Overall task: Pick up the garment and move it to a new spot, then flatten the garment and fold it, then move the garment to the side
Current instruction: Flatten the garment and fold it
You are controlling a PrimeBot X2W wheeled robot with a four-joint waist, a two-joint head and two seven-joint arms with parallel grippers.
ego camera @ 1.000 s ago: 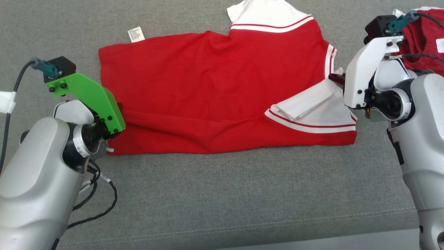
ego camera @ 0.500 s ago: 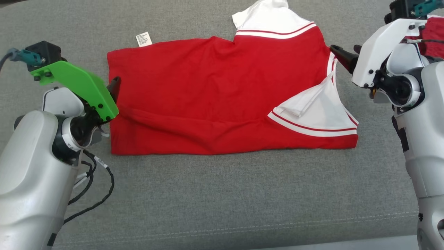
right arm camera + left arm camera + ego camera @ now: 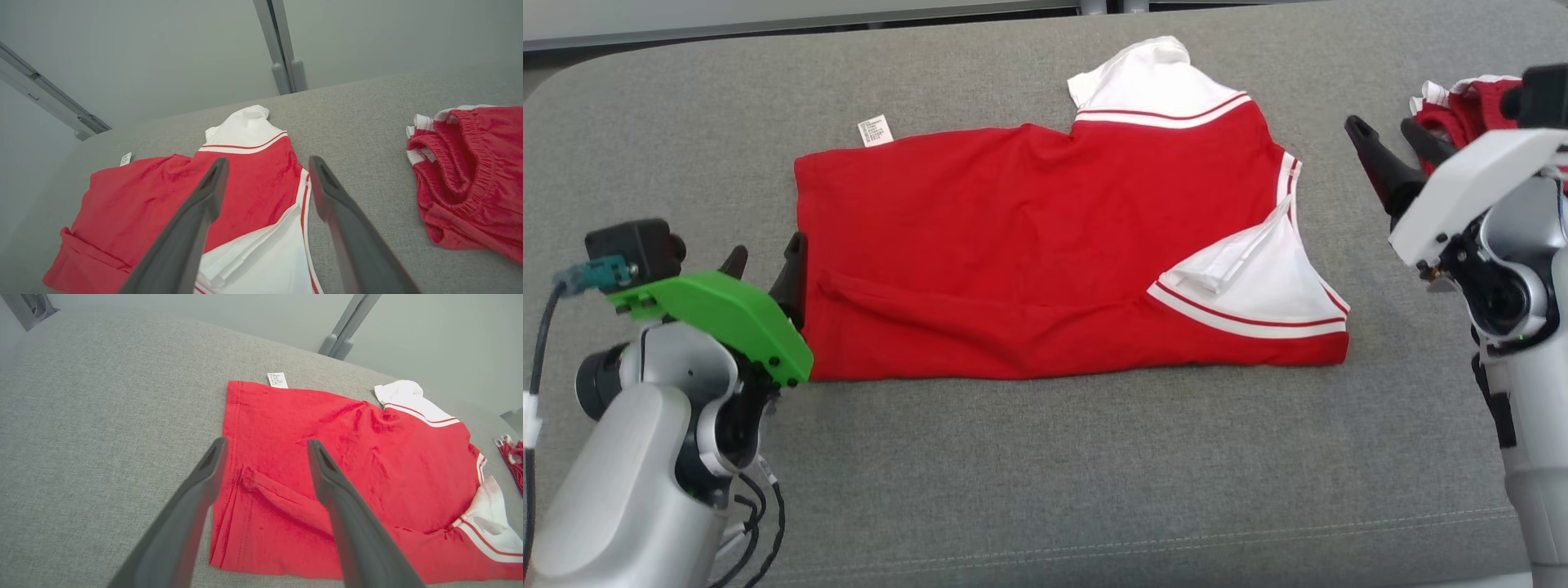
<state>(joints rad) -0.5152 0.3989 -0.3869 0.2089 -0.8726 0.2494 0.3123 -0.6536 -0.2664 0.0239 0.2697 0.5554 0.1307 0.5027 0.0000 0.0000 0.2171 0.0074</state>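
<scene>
The left gripper (image 3: 766,257) and right gripper (image 3: 1382,131) sit wide open and empty at each end of the shirt (image 3: 1029,269), maybe to fold it.

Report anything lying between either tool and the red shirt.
Nothing visible does. The left tool stands open at the hem end of the red shirt. The right tool, open, has just bare grey cushion before the sleeve end. The red shorts lie beyond it.

I count on my feeds: red-and-white shirt (image 3: 1045,245), one; crumpled red garment (image 3: 466,179), one; white care label (image 3: 875,131), one; grey cushioned surface (image 3: 1045,457), one; grippers, two: left gripper (image 3: 766,249), right gripper (image 3: 1380,124).
</scene>
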